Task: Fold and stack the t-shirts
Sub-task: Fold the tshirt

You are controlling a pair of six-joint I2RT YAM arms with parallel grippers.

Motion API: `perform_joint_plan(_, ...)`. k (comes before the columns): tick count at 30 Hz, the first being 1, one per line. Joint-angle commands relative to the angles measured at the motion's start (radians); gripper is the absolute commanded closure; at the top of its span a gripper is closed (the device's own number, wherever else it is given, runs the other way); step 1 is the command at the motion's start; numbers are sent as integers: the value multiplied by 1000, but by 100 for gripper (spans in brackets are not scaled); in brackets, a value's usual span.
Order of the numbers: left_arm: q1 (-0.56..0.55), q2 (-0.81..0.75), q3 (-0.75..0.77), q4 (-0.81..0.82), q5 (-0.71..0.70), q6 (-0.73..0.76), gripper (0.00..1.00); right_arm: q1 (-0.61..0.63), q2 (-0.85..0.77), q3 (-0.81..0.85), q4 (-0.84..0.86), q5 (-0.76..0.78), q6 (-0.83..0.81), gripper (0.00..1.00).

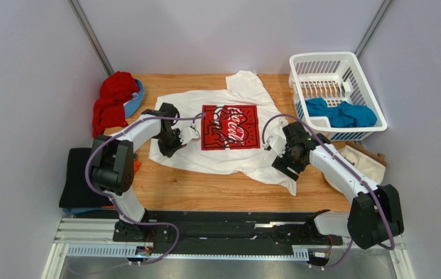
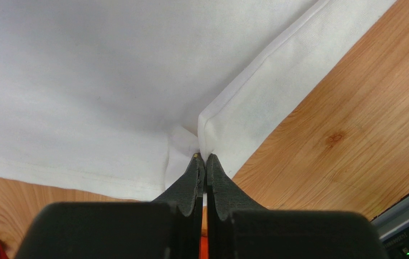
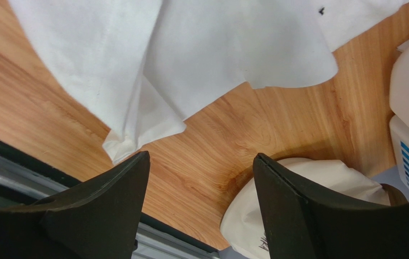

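The top view shows the white cloth t-shirt (image 1: 222,160) spread print-up at centre frame on the pale wooden table (image 1: 217,192), its red square print reading "Coca-Cola" in white script. It also shows a teal cloth shirt (image 1: 342,113) in the white plastic basket (image 1: 321,56) at upper right.

The left wrist view shows the left gripper (image 2: 205,157), its jaws pressed together and pinching the white hem's corner.

The right wrist view shows the right gripper (image 3: 201,155), jaws spread wide and holding nothing. A cream cloth bag (image 3: 309,183) lies at lower right, its dark lettering unreadable.
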Motion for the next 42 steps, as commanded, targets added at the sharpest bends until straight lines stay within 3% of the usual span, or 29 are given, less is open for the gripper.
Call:
perform_joint_plan(1,2,-46,-7,-19,-11,-5,100,18,-58,40,-104,-135,23,26)
perform_joint_plan(8,2,-29,11,-19,-16,-14,100,84,-77,5,-137,-188,27,29)
perform_joint_plan(28,2,6,10,-18,-25,-13,100,88,47,-55,6,-180,17,47)
perform_joint_plan(31,2,9,-2,-9,-26,-13,100,88,75,-69,34,-174,24,53)
perform_joint_plan(34,2,11,-12,0,-34,-11,100,88,96,-75,44,-172,32,67)
perform_joint_plan(37,2,8,-22,4,-34,-16,100,86,101,-72,40,-163,41,84)
perform_joint_plan(38,2,5,-22,4,-36,-16,100,88,96,-66,35,-159,44,94)
perform_joint_plan(42,2,-32,-30,-1,-36,-40,100,86,26,-37,-46,-148,50,100)
